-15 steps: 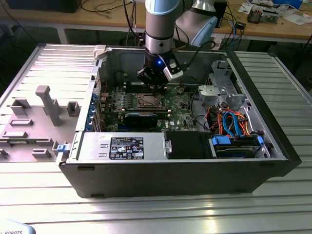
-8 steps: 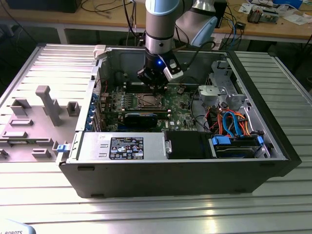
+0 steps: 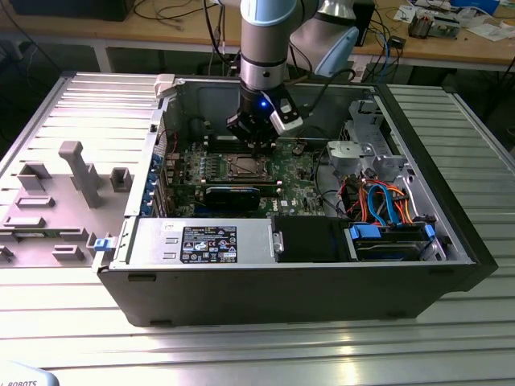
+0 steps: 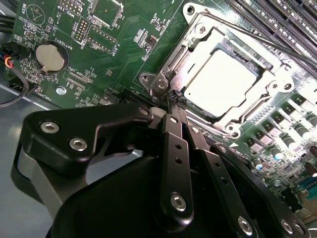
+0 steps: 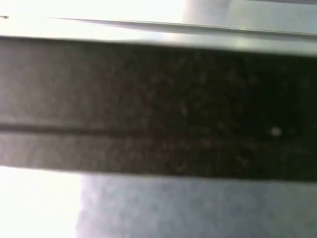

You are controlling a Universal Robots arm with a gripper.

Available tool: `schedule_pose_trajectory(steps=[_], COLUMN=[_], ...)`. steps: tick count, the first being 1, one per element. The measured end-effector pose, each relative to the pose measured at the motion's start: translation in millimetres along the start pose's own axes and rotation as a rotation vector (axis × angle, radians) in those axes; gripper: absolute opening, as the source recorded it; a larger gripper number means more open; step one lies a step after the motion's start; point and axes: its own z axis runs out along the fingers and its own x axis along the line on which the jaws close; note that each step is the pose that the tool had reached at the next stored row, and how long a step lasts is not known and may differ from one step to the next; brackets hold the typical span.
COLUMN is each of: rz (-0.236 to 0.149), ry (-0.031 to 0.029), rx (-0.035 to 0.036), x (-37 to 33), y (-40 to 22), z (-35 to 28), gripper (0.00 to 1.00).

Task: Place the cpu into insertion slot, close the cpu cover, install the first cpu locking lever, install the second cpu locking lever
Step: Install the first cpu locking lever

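The cpu [image 4: 225, 82] lies flat in the insertion slot [image 3: 244, 166], its silver top showing bright through the window of the cpu cover [image 4: 198, 37]. That cover is a silvery frame lying down over the chip. A thin metal lever rod [image 4: 267, 42] runs along the slot's side toward the memory slots. My gripper [image 4: 175, 101] has its black fingers [image 4: 173, 148] pressed together. Its tips rest at the cover's corner bracket [image 4: 161, 84]. In the exterior view the gripper [image 3: 259, 147] points straight down just behind the slot inside the open computer case.
Long memory slots [image 4: 292, 20] flank the socket, and a coin battery [image 4: 49, 57] sits on the green board. The power supply [image 3: 201, 241] and a drive cage with blue and orange cables [image 3: 386, 201] fill the case's front. A grey fixture [image 3: 76, 173] stands on the exterior view's left.
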Motion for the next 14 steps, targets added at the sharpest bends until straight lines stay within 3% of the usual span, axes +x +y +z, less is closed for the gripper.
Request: schedule_pose_trajectory(steps=[4, 8, 10, 14], rz=[0.0, 0.001, 0.001, 0.001], ry=[-0.0004, -0.0015, -0.0021, -0.0018], rx=[-0.0101, -0.0351, -0.0386, -0.0381], x=[-0.1, -0.1, -0.2, -0.2], y=[0.1, 0.1, 0.2, 0.3], z=[1.2, 1.3, 0.9, -3.0], gripper=[0.11, 0.11, 0.11, 0.11])
